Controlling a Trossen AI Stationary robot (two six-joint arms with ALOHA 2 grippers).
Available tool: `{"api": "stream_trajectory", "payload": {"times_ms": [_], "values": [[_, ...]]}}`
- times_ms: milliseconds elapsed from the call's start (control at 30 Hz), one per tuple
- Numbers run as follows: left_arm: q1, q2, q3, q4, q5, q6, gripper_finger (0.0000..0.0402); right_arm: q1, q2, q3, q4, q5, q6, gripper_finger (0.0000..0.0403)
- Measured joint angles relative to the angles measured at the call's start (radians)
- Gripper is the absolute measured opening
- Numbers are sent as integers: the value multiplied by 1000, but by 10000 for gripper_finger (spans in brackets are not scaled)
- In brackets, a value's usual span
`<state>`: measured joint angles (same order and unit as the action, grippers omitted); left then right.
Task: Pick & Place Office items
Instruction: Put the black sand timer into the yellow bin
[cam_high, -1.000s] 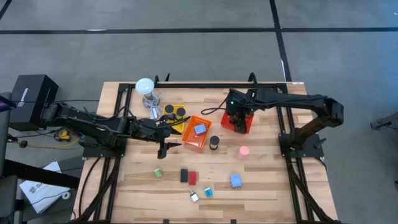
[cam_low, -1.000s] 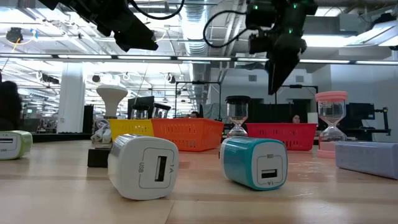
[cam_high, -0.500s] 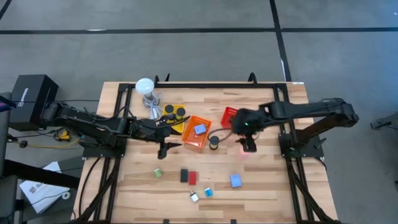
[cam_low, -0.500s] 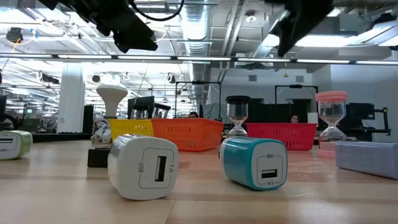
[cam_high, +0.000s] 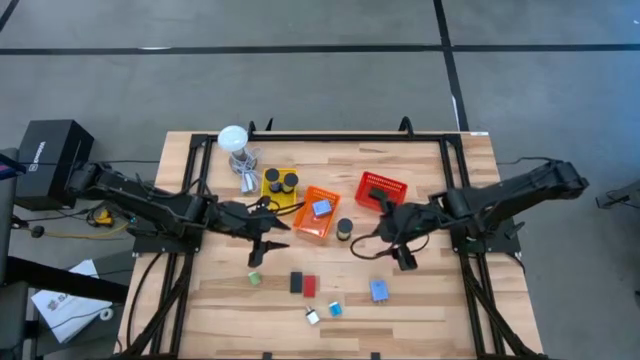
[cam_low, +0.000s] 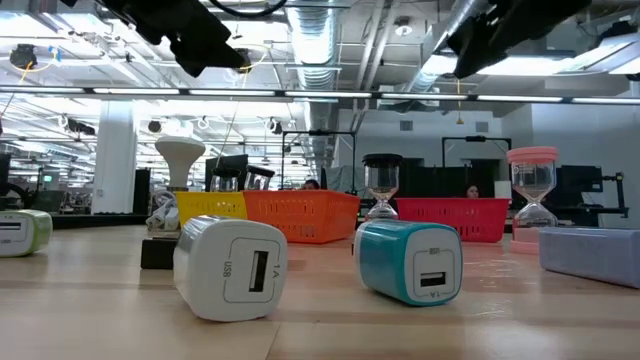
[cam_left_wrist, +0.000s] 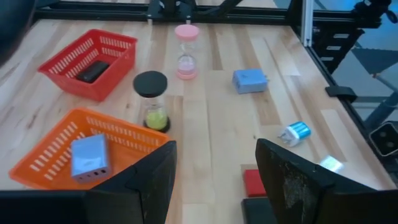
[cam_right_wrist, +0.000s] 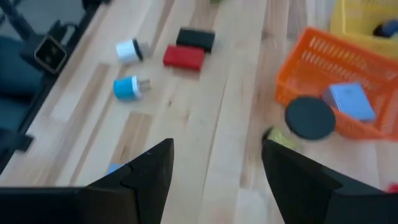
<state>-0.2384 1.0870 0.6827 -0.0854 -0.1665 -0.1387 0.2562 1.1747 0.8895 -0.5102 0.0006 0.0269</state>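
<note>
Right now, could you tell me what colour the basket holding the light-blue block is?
Orange. The basket with the light-blue block shows best in the left wrist view.

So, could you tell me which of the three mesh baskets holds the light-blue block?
The orange basket, in the middle of the row, holds the light-blue block; the yellow basket holds black round pieces and the red basket a dark item.

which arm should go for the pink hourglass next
Right. The right gripper hangs open almost over the pink hourglass, while the left gripper sits across the orange basket from it.
</note>
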Motion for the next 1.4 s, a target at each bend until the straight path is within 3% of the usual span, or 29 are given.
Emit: {"api": "stream_trajectory", "payload": {"times_ms": [233, 467, 600, 733, 1067, 1400], "values": [[1, 30, 0, 97, -54, 28, 213, -3, -9, -106, 217, 0, 0, 235], [28, 219, 0, 450, -56, 202, 217, -11, 9, -108, 186, 0, 26, 235], [77, 355, 0, 626, -51, 211, 238, -1, -14, -108, 98, -2, 103, 235], [124, 467, 15, 758, 22, 212, 269, 20, -37, -108, 21, -2, 113, 235], [197, 696, 178, 791, 95, 213, 301, 31, -42, -108, 14, 0, 93, 235], [226, 802, 240, 773, 95, 160, 301, 31, -42, -108, 5, 0, 97, 235]]}}
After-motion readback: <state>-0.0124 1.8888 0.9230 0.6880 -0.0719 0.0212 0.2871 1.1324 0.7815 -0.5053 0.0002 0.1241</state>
